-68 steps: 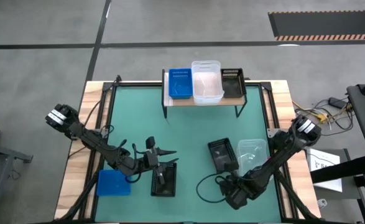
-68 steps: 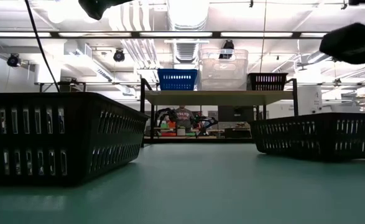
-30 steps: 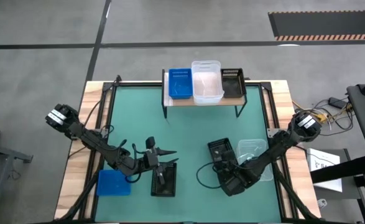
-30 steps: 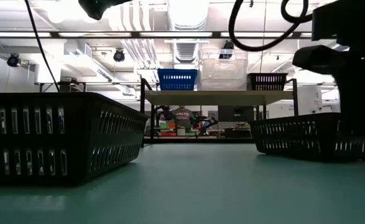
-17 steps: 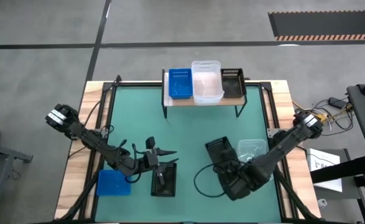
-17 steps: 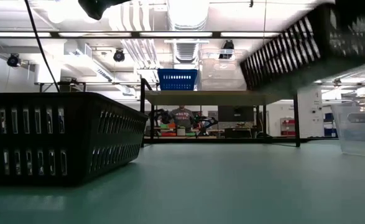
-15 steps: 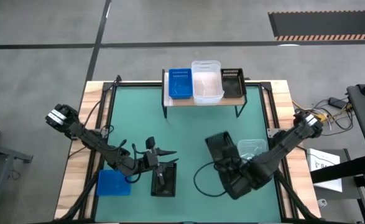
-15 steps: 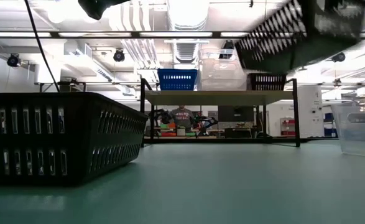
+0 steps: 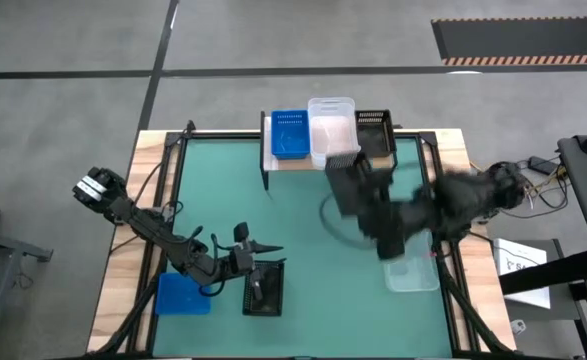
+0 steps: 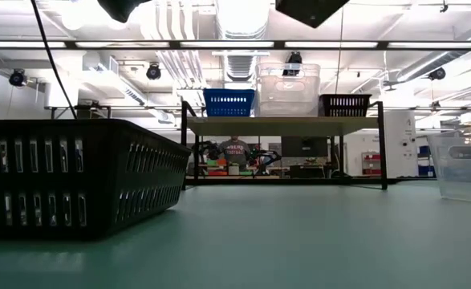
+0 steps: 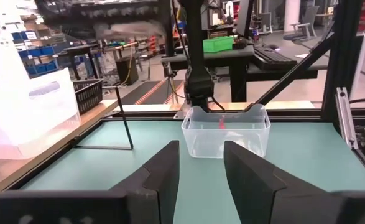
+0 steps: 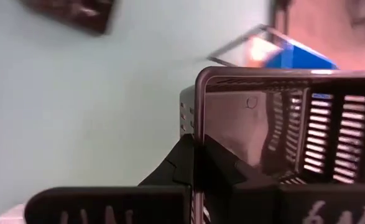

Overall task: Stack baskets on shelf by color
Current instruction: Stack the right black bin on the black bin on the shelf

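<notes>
- Count first: on the shelf stand a blue basket, a clear stack and a black mesh basket, side by side at the far edge of the green table.
- How many are nested in each of those I cannot tell from above.
- Down on the table: one blue basket near the left front corner, one black basket just beside it, and one clear bin on the right side.
- And one more in the air: the right gripper is clamped tight on the wall of a black mesh basket, carried high over the table, just in front of the shelf and tilted.
- In the low view only that basket's underside shows, at the top edge.
- The left gripper hovers over the black basket on the table, fingers apart, holding nothing.
- Its wrist view looks across to the clear bin.
- Between the lifted basket and the shelf stands nothing.
</notes>
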You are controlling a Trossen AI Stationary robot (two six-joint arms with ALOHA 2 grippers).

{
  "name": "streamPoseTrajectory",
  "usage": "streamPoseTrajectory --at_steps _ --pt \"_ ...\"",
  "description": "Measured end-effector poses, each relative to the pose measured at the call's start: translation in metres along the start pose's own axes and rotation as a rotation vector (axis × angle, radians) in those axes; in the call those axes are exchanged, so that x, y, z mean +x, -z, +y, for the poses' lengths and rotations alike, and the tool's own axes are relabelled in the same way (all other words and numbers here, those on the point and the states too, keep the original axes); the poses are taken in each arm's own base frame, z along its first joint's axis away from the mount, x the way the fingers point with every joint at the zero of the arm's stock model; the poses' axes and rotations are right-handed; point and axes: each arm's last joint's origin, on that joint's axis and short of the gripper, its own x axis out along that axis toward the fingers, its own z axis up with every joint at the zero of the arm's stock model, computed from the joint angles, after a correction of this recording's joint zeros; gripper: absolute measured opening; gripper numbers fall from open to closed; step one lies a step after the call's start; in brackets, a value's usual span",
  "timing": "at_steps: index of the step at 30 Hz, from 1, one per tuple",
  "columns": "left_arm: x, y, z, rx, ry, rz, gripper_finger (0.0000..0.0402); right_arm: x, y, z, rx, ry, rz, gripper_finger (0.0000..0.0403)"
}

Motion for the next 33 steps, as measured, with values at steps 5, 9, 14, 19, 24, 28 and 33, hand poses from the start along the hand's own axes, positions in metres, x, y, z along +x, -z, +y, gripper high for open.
streamPoseTrajectory --at_steps 5,9,14,19,24,28,33 --pt "-0.001 0.000 -0.001 0.000 0.003 0.000 0.0111 -0.010 0.023 -0.055 0.070 0.088 0.007 0.0009" --pt "-0.001 0.000 -0.001 0.006 0.004 0.000 0.0111 -0.011 0.048 -0.095 0.147 0.131 0.051 0.0009" --pt "-0.001 0.000 -0.001 0.008 0.004 0.001 0.0111 0.000 0.075 -0.138 0.245 0.097 0.110 0.0009" --pt "-0.001 0.000 -0.001 0.008 0.004 0.000 0.0111 0.016 0.096 -0.171 0.288 0.029 0.147 0.0009" --pt "-0.001 0.000 -0.001 0.009 0.005 0.000 0.0111 0.038 0.113 -0.188 0.322 -0.025 0.216 0.0009" --pt "-0.001 0.000 -0.001 0.008 0.005 0.000 0.0111 0.057 0.123 -0.187 0.315 -0.071 0.272 0.0009" --pt "-0.001 0.000 -0.001 0.009 0.005 0.000 0.0111 0.076 0.129 -0.183 0.290 -0.087 0.287 0.0009"
